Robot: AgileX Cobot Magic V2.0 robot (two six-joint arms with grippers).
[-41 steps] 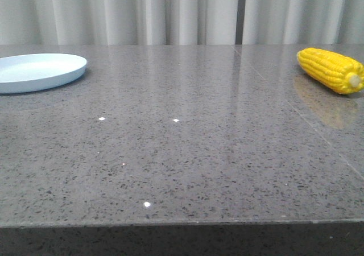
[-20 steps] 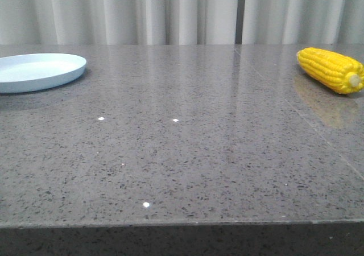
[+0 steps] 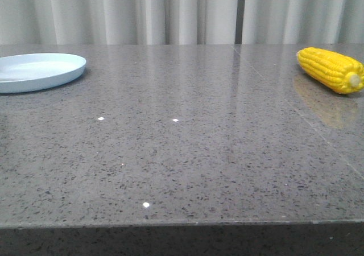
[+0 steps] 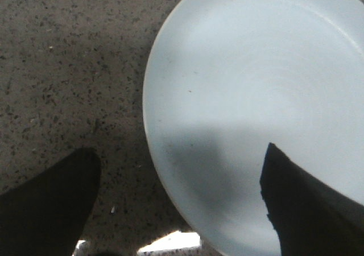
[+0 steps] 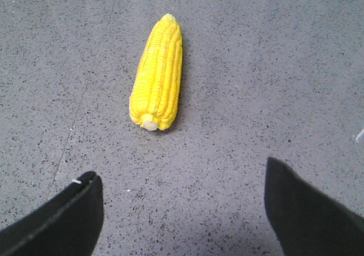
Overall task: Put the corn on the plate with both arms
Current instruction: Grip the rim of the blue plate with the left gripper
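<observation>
The yellow corn [image 3: 333,68] lies on the grey stone table at the far right, its pale stub end toward the front right. In the right wrist view the corn [image 5: 158,74] lies a short way beyond my right gripper [image 5: 181,179], which is open and empty above the table. The pale blue plate [image 3: 35,71] sits at the far left and holds nothing. In the left wrist view the plate [image 4: 256,91] lies under my left gripper [image 4: 181,159], which is open and empty, with one finger over the plate's rim and one over the table. Neither arm shows in the front view.
The grey speckled table [image 3: 182,148] runs to a front edge near the bottom of the front view. White curtains [image 3: 182,11] hang behind it. A seam [image 3: 296,111] crosses the tabletop on the right.
</observation>
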